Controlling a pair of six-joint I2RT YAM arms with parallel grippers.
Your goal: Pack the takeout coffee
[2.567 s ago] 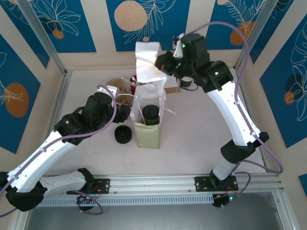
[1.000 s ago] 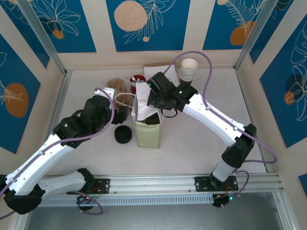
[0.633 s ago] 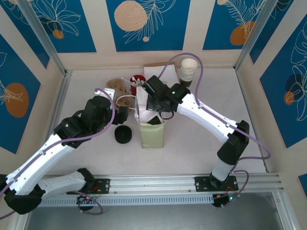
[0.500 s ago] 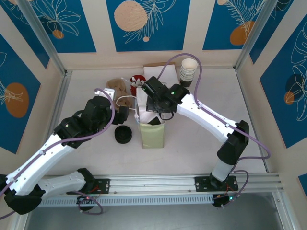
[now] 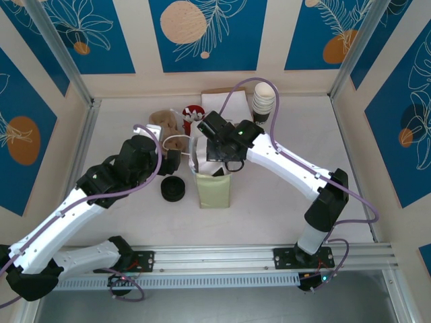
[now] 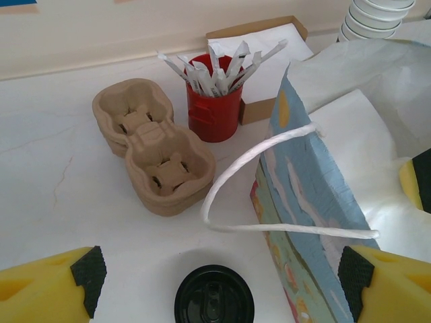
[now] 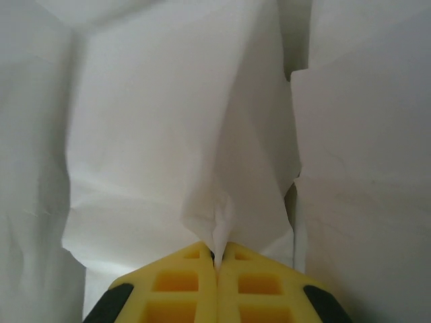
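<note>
The right gripper (image 7: 217, 259) has its two yellow fingers pressed together, and they pinch a fold of white crumpled paper sheet (image 7: 182, 148). More of this white paper stands around the fingers on all sides. In the top view this gripper is lowered into the open mouth of the upright paper bag (image 5: 214, 193). The bag's face is pale olive at 6 o'clock, and light blue with a pattern on the side that the left wrist camera sees.

The takeout coffee (image 5: 219, 173), a small paper cup with a round black plastic lid, seems to be inside the bag. A dark patch shows in the mouth, just at 6 o'clock from the right gripper, but I cannot be sure that it is the lid.

The left gripper (image 6: 219, 272) is spread wide and holds nothing. The white cord handle (image 6: 269, 229) of the bag loops in front of it, between the two fingers.

A stack of bare black plastic lids (image 5: 173, 189) stands at 9 o'clock from the bag, near it. At 11 o'clock are the brown moulded pulp cup carriers (image 6: 151, 151), and just beside them a red cup with white wrapped sticks (image 6: 214, 111). A flat cardboard box with white paper (image 6: 266, 47) lies at 12 o'clock. A stack of white lidless cups (image 5: 264, 101) stands at 1 o'clock.
</note>
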